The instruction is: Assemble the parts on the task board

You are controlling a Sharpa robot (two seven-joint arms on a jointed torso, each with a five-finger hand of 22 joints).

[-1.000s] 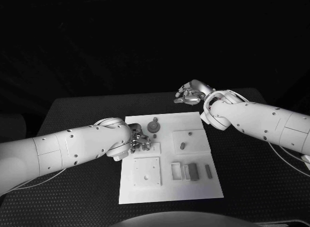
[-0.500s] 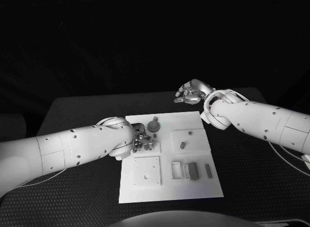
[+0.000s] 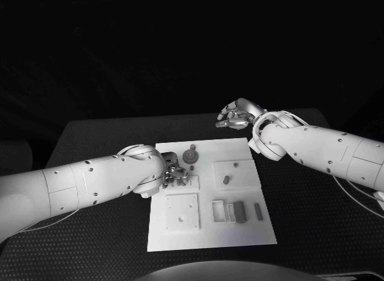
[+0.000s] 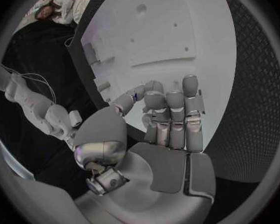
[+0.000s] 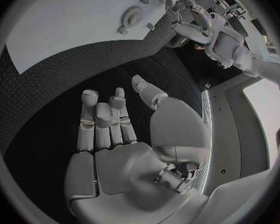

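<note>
Task board (image 3: 211,234) sits mid-counter (image 3: 99,134), white plate, parts spread across it.

Left hand (image 3: 176,174) is over the board's left edge, about midway up. Its fingers (image 4: 170,102) are curled in close together with the thumb pressed near them. There may be a small part pinched at the tips, but I cannot tell from either view. Treat the grasp as unconfirmed.

Right hand (image 3: 235,115) hovers off the board, beyond its far right corner, above the counter. Its fingers (image 5: 102,119) are loosely apart with nothing in them.

Doing the step well, my read:
- Left hand looks set to pick or seat a small piece near the gear (image 3: 190,156). Confirm contact before lifting.
- Come down straight. Parts are small and light, so a sideways nudge would likely skate them.
- The board looks unanchored. The idle right hand could press on the far corner if it creeps.

Recesses and contents:
- Square pocket (image 3: 230,174), right of centre: two small dark parts in it.
- Square plate (image 3: 181,212), near left: one larger hole and several small ones showing.
- Near right: a pale rectangular frame (image 3: 218,211), a dark block (image 3: 239,212) just beside it and a thin dark bar (image 3: 259,211) a little apart. Cannot tell whether they are seated or loose.
</note>
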